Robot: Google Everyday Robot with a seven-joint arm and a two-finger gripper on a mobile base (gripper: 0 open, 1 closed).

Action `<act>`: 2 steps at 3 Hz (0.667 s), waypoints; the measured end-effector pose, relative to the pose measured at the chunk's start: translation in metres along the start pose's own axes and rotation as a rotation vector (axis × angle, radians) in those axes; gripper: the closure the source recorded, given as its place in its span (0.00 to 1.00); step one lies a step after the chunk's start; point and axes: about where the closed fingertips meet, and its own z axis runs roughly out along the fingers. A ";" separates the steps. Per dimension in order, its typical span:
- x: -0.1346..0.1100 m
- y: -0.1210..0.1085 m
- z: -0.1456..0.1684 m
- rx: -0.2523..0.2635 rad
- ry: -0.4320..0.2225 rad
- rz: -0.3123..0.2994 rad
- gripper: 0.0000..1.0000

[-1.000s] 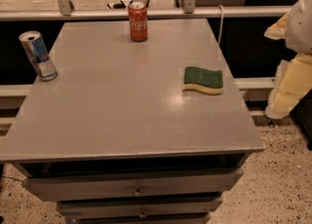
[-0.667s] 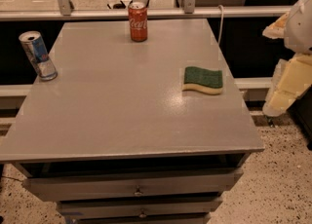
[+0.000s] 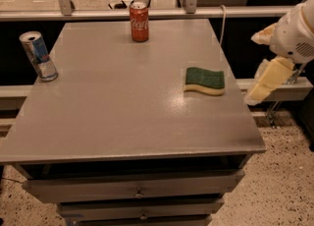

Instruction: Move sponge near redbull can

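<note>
The sponge (image 3: 204, 80), dark green on top with pale yellow foam below, lies flat on the right side of the grey table (image 3: 122, 117). The redbull can (image 3: 39, 56), silver and blue, stands upright at the table's left edge. My gripper (image 3: 262, 58) hangs off the table's right edge, a little to the right of the sponge and apart from it. Its pale yellow fingers (image 3: 267, 78) stand spread apart and hold nothing.
An orange-red Coca-Cola can (image 3: 139, 21) stands upright at the back middle of the table. A rail with metal posts (image 3: 147, 13) runs behind the table. Drawers (image 3: 137, 190) sit under the table top. Speckled floor lies at the right.
My gripper has moved a little to the left, closer to the table's right edge. The sponge and both cans have not moved.
</note>
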 end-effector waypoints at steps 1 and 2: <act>-0.006 -0.018 0.036 -0.034 -0.105 0.063 0.00; -0.017 -0.023 0.070 -0.071 -0.182 0.107 0.00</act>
